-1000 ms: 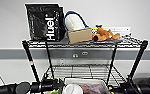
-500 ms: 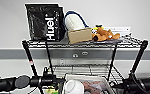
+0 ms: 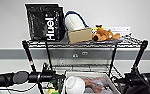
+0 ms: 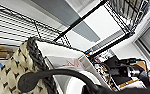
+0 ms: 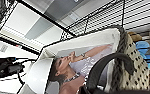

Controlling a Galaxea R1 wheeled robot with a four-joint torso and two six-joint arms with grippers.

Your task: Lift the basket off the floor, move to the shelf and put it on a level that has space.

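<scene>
The basket is held up at the frame's bottom centre, between both arms, before the shelf. Both grippers are closed on the basket. Placing seems underway; a level with room must be reached.

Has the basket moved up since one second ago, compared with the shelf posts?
Yes. The basket now shows higher against the shelf posts; earlier it showed a little lower.
</scene>
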